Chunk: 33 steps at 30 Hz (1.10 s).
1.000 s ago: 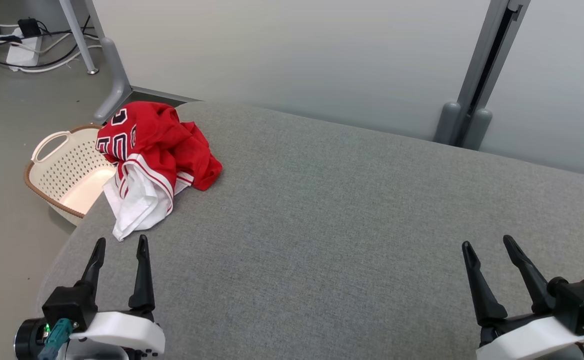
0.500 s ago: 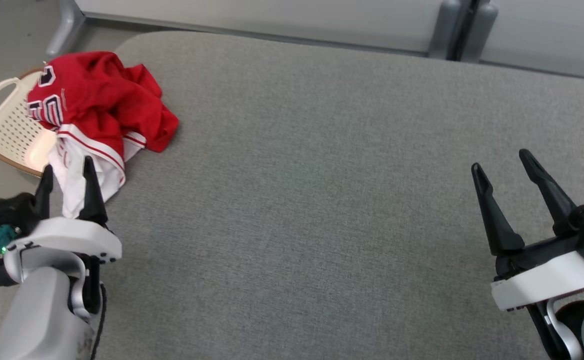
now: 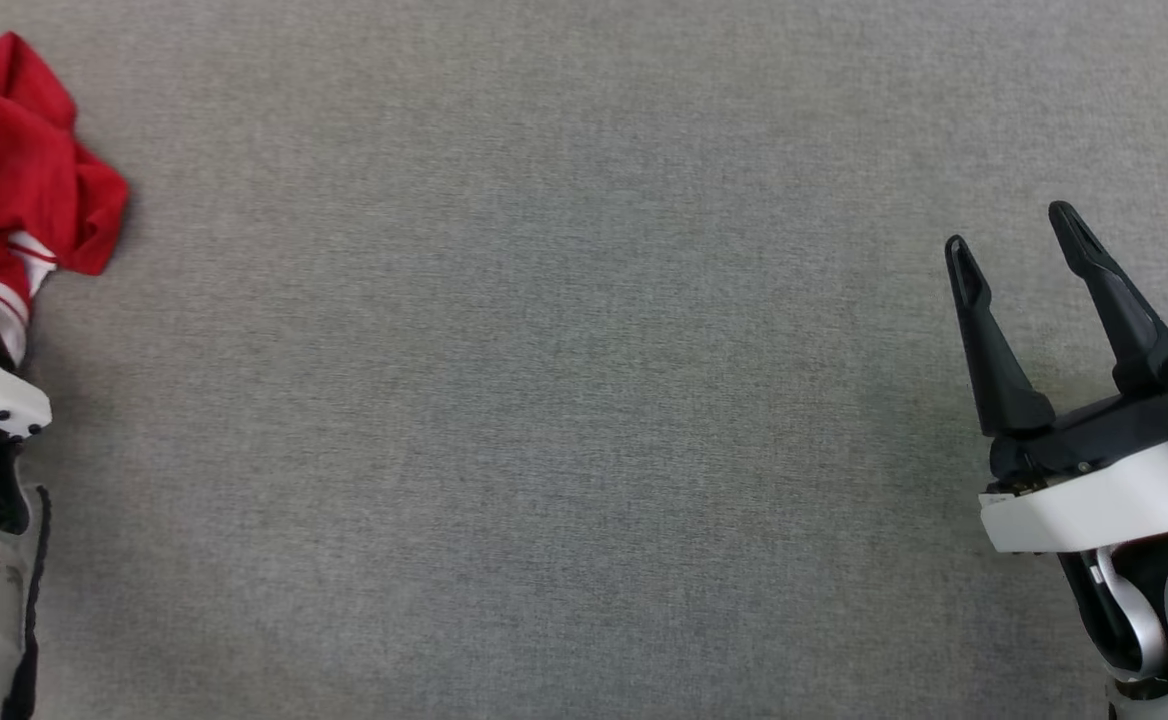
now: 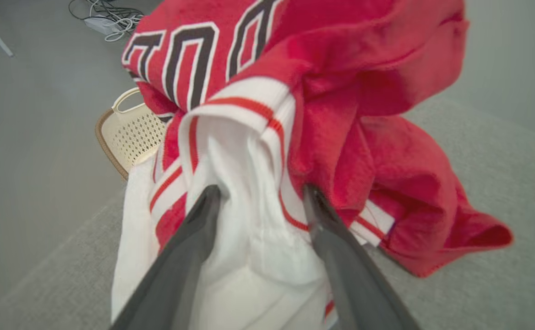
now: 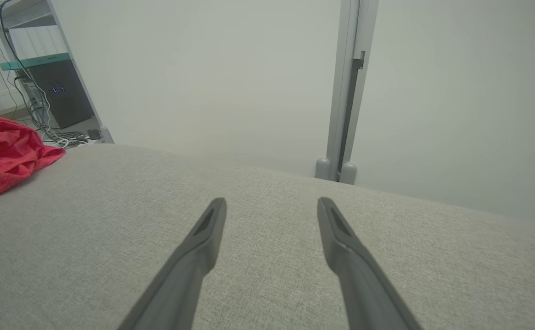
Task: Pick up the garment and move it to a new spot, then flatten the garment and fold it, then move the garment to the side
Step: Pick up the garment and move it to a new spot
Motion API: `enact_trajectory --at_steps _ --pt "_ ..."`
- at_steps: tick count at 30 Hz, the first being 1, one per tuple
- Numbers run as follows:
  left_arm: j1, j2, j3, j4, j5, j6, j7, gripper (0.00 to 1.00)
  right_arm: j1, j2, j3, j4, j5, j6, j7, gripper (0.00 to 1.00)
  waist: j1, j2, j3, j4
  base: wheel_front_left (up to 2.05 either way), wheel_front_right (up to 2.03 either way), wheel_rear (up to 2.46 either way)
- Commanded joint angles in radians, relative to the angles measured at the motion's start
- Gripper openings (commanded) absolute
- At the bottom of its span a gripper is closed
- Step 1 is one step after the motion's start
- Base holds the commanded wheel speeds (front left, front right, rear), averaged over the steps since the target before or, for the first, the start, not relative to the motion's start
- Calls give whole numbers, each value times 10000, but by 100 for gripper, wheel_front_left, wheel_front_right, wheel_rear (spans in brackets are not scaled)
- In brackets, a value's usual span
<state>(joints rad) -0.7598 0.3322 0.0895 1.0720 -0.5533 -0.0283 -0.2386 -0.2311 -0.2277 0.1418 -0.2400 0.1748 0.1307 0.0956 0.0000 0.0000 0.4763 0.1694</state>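
Red and white, the crumpled garment lies at the grey desk's left edge, near a cream basket. The left tool straddles its white fold, spread wide and not clamped. The right tool hovers spread and empty, well apart.

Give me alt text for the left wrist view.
The left gripper, open, straddles a white fold of the crumpled red jersey lying on a grey surface. A cream basket sits behind it.

Lab — floor cables, partition panels
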Motion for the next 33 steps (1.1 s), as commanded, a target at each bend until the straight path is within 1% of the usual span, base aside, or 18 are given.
enact_trajectory --at_steps 1,2,3,6,9,14,19,23,26,29,31,33 --pt "-295 220 80 192 -55 -108 -75 32 -186 -20 -7 54 -30 0 -154 100 0 0 398 -402 0 0 0" --pt "-388 327 112 306 -79 -172 -110 0 -235 0 7 103 -27 0 -232 100 0 0 432 -465 0 0 0" --pt "-450 404 116 380 -48 -225 -152 0 -259 13 19 156 -30 0 -315 100 0 0 453 -517 0 0 0" --pt "-475 472 176 201 115 -197 -245 0 -297 79 -17 341 -45 0 -575 100 0 0 395 -630 0 0 0" --pt "-91 579 489 -818 366 -59 -272 0 -294 165 7 555 31 0 -849 100 0 0 235 -743 0 0 0" --pt "1109 228 1077 -2944 1054 130 -258 0 -218 234 143 1089 174 0 -1259 100 0 0 -276 -965 0 0 0" --pt "2506 -316 1186 -4877 1822 189 -260 0 -8 338 303 1653 325 0 -1629 100 0 0 -934 -1129 0 0 0" --pt "3422 -812 923 -6261 2229 178 -261 0 147 419 462 2074 460 0 -1846 100 0 0 -1457 -1268 0 0 0" --pt "4121 -1013 566 -7179 2504 192 -224 0 286 498 603 2324 552 0 -1980 100 0 0 -1834 -1448 0 0 0" --pt "4826 -1306 120 -8221 2788 312 48 0 442 564 710 2528 659 0 -2114 100 0 0 -2208 -1715 0 0 0" --pt "5309 -1571 -230 -8870 2878 316 291 0 555 631 761 2651 673 0 -2128 100 0 0 -2418 -1922 0 0 0" --pt "5665 -1786 -628 -9347 2984 225 522 0 615 674 755 2706 709 0 -2176 100 0 0 -2547 -2154 0 0 0"
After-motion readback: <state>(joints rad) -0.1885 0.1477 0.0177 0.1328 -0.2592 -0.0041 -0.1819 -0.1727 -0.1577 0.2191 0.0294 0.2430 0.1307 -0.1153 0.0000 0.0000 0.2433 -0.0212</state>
